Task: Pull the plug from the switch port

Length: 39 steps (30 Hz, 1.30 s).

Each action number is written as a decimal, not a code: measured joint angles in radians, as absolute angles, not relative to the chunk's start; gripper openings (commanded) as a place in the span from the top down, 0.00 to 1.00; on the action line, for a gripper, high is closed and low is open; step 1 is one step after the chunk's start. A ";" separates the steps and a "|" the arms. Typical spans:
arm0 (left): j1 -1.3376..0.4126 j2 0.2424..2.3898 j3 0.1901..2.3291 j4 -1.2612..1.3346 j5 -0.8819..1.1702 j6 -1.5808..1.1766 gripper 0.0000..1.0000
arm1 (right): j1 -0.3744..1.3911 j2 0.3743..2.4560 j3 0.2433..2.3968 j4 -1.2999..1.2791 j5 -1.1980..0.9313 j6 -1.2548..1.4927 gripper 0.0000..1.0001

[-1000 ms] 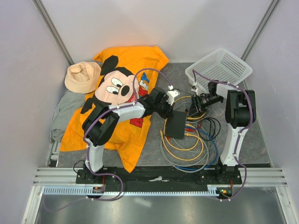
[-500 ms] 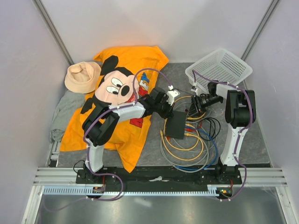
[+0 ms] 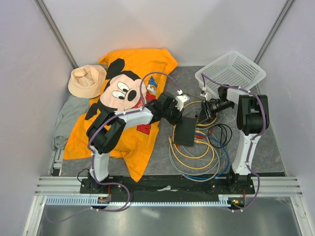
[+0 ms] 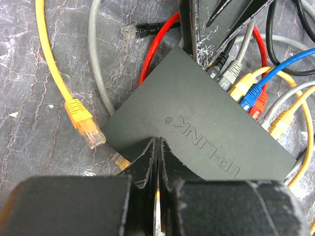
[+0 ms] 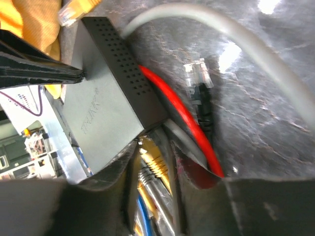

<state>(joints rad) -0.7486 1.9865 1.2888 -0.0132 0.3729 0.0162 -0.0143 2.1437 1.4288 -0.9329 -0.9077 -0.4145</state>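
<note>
Right pincer (image 3: 203,115) slightly farther, at switch (image 3: 184,132)

Between the fingers of the right gripper (image 5: 153,150), the plugs (image 5: 156,169) are blurred; which one is gripped cannot be determined. Beneath the left gripper (image 4: 156,143), the switch (image 4: 197,120) edge is hidden

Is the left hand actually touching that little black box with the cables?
Touching. In the right wrist view the left hand, shut, presses its tips against the switch.
</note>
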 measured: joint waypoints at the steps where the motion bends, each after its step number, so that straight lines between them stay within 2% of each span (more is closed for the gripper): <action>1: -0.749 1.987 1.289 -0.012 0.373 0.016 0.96 | -0.011 2.144 1.429 -0.933 -0.910 -0.414 0.71; 9: -0.749 1.987 1.289 -0.012 0.370 0.016 0.96 | -0.007 2.144 1.429 -0.935 -0.921 -0.420 0.84; 13: -0.749 1.987 1.289 -0.012 0.370 0.016 0.96 | -0.006 2.143 1.429 -0.935 -0.922 -0.427 0.96; 16: -0.749 1.987 1.289 -0.012 0.370 0.016 0.97 | -0.006 2.142 1.429 -0.935 -0.921 -0.434 0.98; 39: -0.749 1.987 1.290 -0.012 0.371 0.016 0.97 | 0.028 2.083 1.406 -0.908 -0.838 -0.490 1.00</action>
